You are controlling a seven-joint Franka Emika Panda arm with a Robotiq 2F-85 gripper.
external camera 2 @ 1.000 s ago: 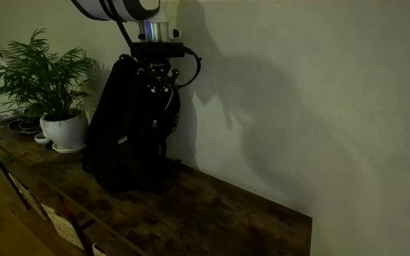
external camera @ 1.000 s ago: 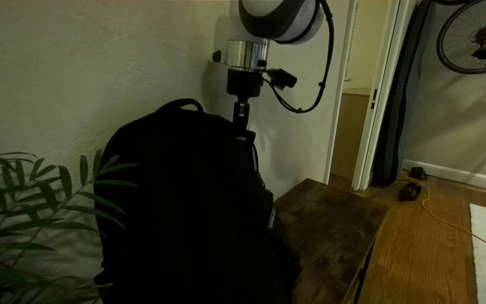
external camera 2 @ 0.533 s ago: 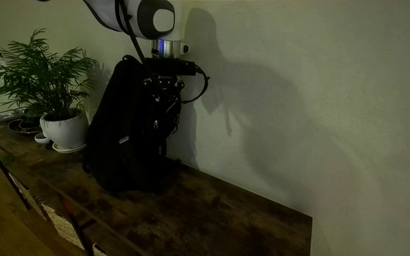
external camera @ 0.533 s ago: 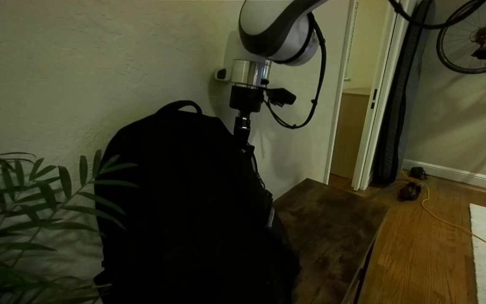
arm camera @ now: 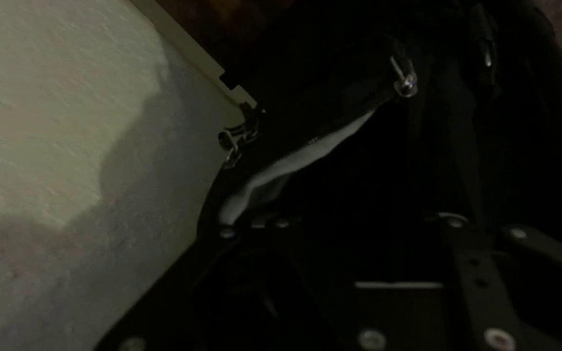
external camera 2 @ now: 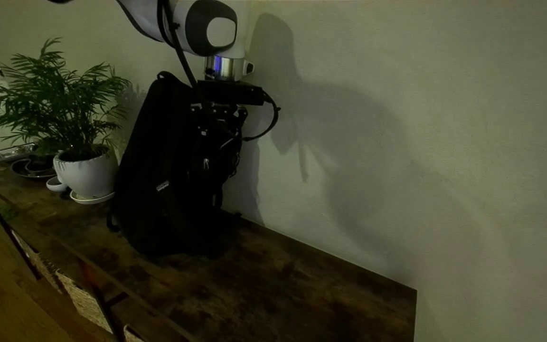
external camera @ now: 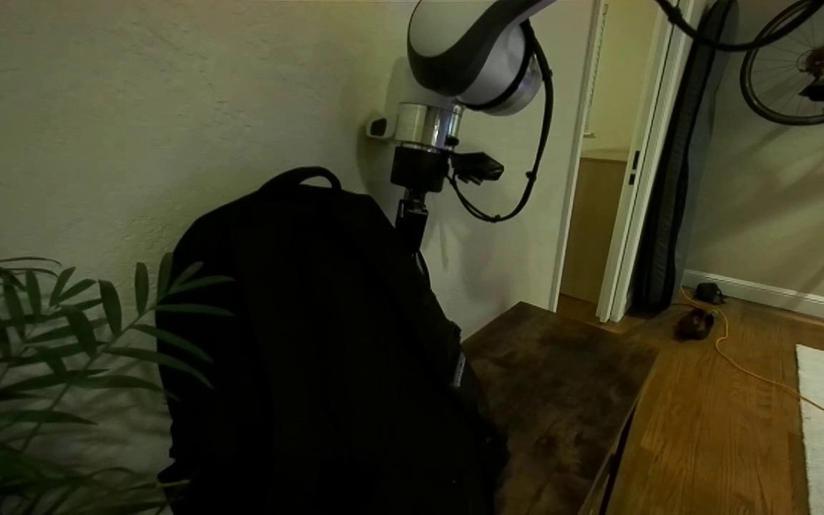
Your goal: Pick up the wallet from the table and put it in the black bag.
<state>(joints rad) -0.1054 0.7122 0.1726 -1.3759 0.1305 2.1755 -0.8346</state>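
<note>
The black bag (external camera: 312,343) is a tall backpack standing on the brown table (external camera: 562,379) against the wall. It also stands in an exterior view (external camera 2: 145,175) and fills much of the wrist view (arm camera: 447,122). Its top pocket is unzipped, with a pale strip of lining (arm camera: 300,158) along the edge. My gripper (external camera 2: 221,137) points down at this opening, behind the bag's top edge in an exterior view (external camera: 410,239). In the wrist view the finger linkages (arm camera: 369,214) stand apart with a dark gap; the fingertips are hidden. The wallet is not visible.
A potted plant (external camera 2: 86,171) stands beside the bag, with small dishes (external camera 2: 33,166) past it. The wall (arm camera: 66,146) is close to the gripper on one side. Metal zipper pulls (arm camera: 405,83) hang at the opening. A cable (external camera: 544,129) loops off the arm.
The arm has come down toward the bag's opening, mostly in the first half second. Since then the finger linkages have spread apart and the bag's top has shifted slightly away from the gripper.
</note>
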